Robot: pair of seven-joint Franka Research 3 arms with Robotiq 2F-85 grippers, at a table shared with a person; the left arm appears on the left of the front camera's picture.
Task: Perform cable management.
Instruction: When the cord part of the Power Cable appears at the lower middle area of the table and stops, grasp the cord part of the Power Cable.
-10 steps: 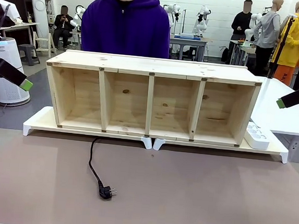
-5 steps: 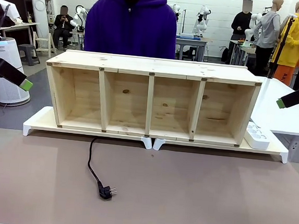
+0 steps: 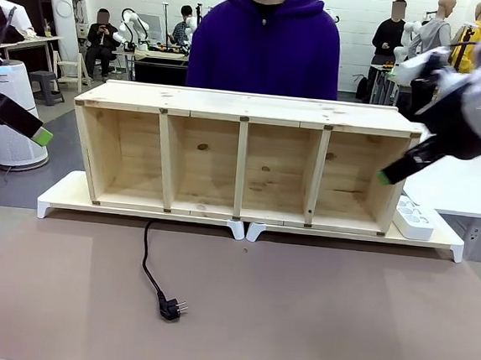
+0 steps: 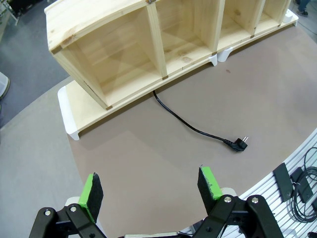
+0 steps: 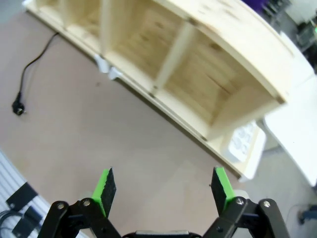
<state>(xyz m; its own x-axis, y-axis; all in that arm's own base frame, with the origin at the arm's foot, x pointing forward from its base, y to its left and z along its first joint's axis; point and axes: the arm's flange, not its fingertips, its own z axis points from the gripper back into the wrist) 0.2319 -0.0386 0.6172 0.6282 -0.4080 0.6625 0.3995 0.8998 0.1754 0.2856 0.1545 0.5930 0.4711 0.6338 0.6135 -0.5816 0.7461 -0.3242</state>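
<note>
The black cable (image 3: pixel 149 266) runs out from under the wooden shelf (image 3: pixel 242 157) onto the brown mat and ends in a two-pin plug (image 3: pixel 170 309). In the left wrist view the cable (image 4: pixel 185 124) and its plug (image 4: pixel 239 144) lie well ahead of my open left gripper (image 4: pixel 148 186). My left gripper's green pad (image 3: pixel 42 136) shows high at the far left edge. My right gripper (image 5: pixel 163 188) is open and empty, high over the mat, with the cable (image 5: pixel 34 59) far off to one side. The right arm's green fingertip (image 3: pixel 384 177) hangs before the shelf's rightmost bay.
A white power strip (image 3: pixel 413 219) lies on the white riser (image 3: pixel 62 194) beside the shelf's right end. A person in a purple hoodie (image 3: pixel 265 47) stands behind the shelf. A white table (image 3: pixel 468 179) is at the right.
My right arm has swung in from the right edge toward the shelf's right end. The person has stepped to the right. The cable and left arm have not moved.
</note>
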